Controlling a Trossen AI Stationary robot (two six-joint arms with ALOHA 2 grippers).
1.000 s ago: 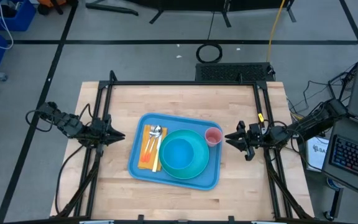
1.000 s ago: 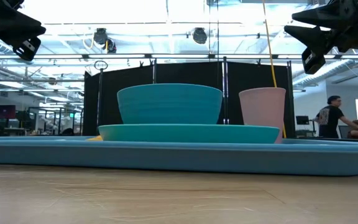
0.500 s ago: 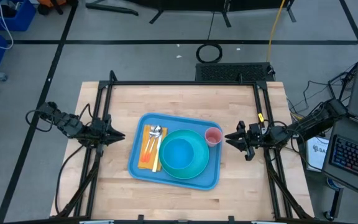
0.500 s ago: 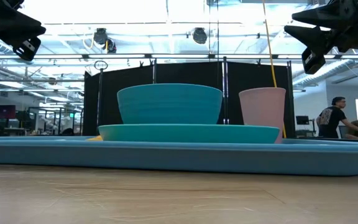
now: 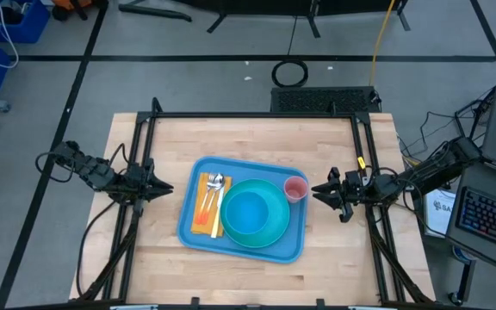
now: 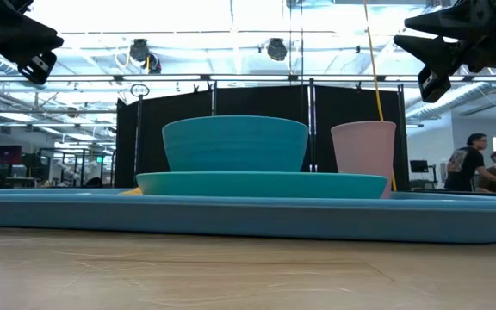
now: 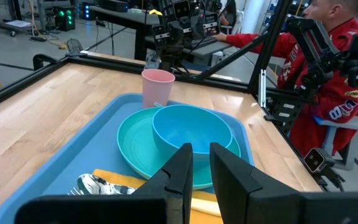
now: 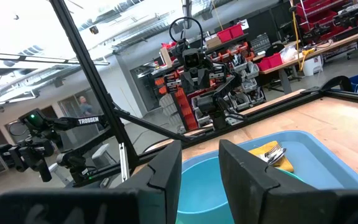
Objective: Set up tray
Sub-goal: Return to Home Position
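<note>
Loaded tray (image 5: 198, 244) centred on the surface (image 5: 231, 138), left claw (image 5: 169, 189) hovering off its left edge, narrowly parted, empty, right claw (image 5: 315, 190) opposite, likewise parted, empty

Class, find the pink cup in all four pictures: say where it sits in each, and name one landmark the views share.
High view: the pink cup stands in the tray's upper right corner, beside the bowl.
Low view: the cup stands right of the bowl.
Left wrist view: the cup stands beyond the bowl.
Right wrist view: not in it.
Shared landmark: the tray.
</note>
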